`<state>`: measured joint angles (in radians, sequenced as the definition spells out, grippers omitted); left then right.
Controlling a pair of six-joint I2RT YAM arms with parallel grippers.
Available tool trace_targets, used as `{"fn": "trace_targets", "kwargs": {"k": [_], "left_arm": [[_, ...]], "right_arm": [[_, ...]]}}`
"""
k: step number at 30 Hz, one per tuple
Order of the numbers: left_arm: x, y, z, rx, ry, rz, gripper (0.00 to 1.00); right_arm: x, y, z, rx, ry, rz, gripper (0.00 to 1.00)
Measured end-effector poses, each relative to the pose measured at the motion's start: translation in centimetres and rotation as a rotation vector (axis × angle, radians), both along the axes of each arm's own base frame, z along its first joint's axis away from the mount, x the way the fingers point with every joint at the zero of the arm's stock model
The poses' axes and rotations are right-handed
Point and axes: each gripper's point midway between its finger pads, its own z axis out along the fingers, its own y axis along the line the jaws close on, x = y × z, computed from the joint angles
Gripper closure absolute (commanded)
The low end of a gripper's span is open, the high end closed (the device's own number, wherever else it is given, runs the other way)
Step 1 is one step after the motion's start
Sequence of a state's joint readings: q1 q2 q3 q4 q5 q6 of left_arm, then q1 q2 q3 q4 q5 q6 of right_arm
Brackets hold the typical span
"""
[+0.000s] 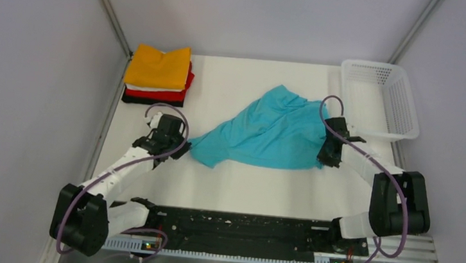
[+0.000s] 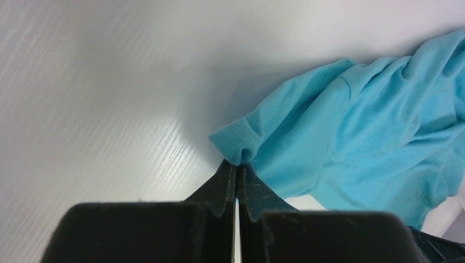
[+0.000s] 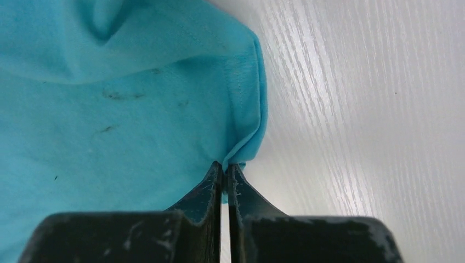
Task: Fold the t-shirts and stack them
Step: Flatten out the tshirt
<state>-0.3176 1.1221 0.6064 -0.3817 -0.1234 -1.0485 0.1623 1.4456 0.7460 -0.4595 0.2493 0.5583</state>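
A turquoise t-shirt [image 1: 262,131] lies crumpled across the middle of the table. My left gripper [image 1: 184,147] is shut on its left corner, pinching a hem fold [image 2: 238,143] between the fingertips. My right gripper [image 1: 324,158] is shut on the shirt's right hem edge [image 3: 249,109]. The shirt [image 2: 378,131] is stretched loosely between the two grippers. A stack of folded shirts stands at the back left: orange [image 1: 158,65] on top, then white, red [image 1: 176,94] and black [image 1: 153,100].
A white perforated plastic basket [image 1: 381,97] stands at the back right, close behind my right arm. A metal frame post runs along the table's left edge. A black rail [image 1: 234,225] lies along the near edge between the arm bases.
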Motion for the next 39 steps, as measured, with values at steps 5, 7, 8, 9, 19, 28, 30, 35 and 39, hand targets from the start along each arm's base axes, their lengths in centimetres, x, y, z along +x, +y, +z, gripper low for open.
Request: {"fn": "trace_targets", "kwargs": {"k": [5, 7, 8, 9, 19, 28, 30, 35, 39], "left_arm": [[1.7, 0.8, 5.1, 0.049, -0.120, 0.008, 1.00], [3.2, 0.8, 10.1, 0.052, -0.251, 0.006, 1.00], [3.9, 0.9, 13.5, 0.051, -0.338, 0.005, 1.00], [4.5, 1.0, 18.0, 0.046, -0.449, 0.008, 1.00], [-2.6, 4.6, 43.8, 0.061, -1.124, 0.020, 1.00], [-13.0, 5.7, 55.9, 0.075, -1.497, -0.091, 1.00], [-14.7, 5.7, 57.3, 0.079, -1.547, -0.112, 1.00], [-17.2, 5.9, 59.1, 0.092, -1.621, -0.143, 1.00], [-16.9, 5.6, 59.0, 0.098, -1.615, -0.158, 1.00]], "right_arm": [[0.4, 0.2, 4.9, 0.018, -0.107, 0.042, 1.00], [1.9, 0.5, 9.8, 0.032, -0.238, 0.058, 1.00], [3.0, 0.7, 13.3, 0.040, -0.334, 0.068, 1.00], [4.1, 0.8, 17.8, 0.049, -0.453, 0.076, 1.00], [0.4, 0.5, 44.2, 0.081, -1.096, 0.139, 1.00], [-9.9, 1.2, 55.8, 0.127, -1.437, 0.286, 1.00], [-11.9, 1.2, 56.8, 0.134, -1.482, 0.307, 1.00], [-15.0, 1.3, 57.6, 0.146, -1.537, 0.338, 1.00], [-14.9, 1.3, 57.1, 0.149, -1.524, 0.337, 1.00]]}}
